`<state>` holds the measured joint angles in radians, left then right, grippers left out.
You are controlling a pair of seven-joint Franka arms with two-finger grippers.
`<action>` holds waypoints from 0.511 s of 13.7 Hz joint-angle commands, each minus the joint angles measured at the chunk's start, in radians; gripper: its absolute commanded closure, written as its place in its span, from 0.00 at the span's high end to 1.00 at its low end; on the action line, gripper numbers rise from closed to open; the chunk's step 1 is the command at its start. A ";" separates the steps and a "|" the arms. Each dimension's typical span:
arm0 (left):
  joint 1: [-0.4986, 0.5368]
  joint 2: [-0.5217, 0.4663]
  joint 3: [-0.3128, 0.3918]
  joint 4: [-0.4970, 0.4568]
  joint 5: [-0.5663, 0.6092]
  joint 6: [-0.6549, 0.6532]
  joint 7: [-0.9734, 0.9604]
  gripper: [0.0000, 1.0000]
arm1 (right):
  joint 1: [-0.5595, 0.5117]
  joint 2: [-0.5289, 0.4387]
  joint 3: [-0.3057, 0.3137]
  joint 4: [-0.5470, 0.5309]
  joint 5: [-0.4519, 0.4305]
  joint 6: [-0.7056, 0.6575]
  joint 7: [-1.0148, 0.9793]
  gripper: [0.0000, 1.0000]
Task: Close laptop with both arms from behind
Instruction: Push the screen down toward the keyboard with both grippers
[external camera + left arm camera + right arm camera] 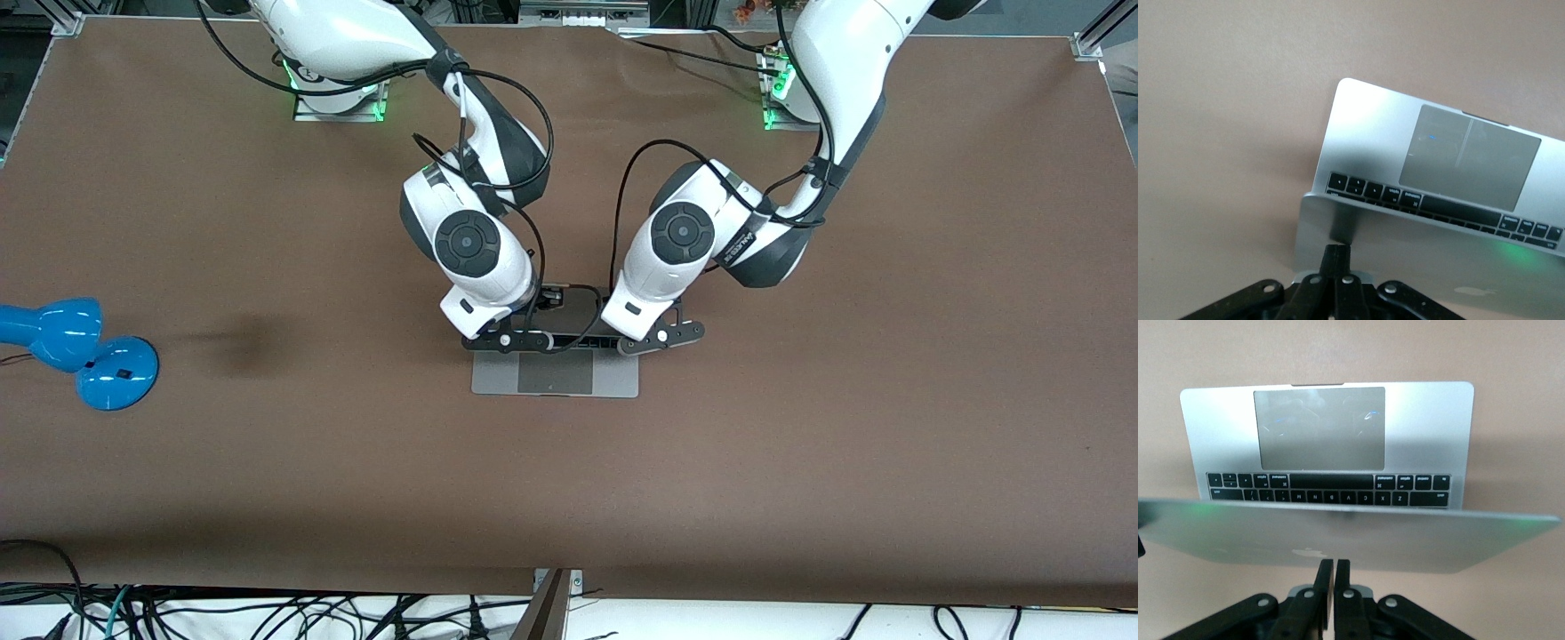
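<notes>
Laptop (555, 372) sat mid-table between the two arms' ends, its lid tilted partway down over the keys. I saw the left gripper (1337, 257) with fingers pinched together, tips against the lid's back near a corner, while the right gripper (1332, 570), also closed on nothing, seemed to press the lid beside the logo. Blue lamp (76, 351) lay toward the right arm's end of the table.

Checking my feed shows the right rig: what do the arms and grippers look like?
Both arms are glossy white with black joints, round dark caps and looping black cables. Left gripper and right gripper are black, with slim paired fingers, riveted linkages.
</notes>
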<state>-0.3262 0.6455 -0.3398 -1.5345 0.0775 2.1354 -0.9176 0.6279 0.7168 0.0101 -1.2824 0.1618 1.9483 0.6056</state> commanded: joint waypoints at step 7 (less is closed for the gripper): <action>-0.019 0.088 0.022 0.093 0.056 -0.019 -0.007 0.00 | -0.008 0.053 -0.007 0.009 -0.008 0.081 -0.052 0.08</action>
<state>-0.3292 0.7067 -0.3283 -1.4849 0.1053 2.1355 -0.9176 0.6231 0.7526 -0.0006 -1.2826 0.1618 2.0046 0.5693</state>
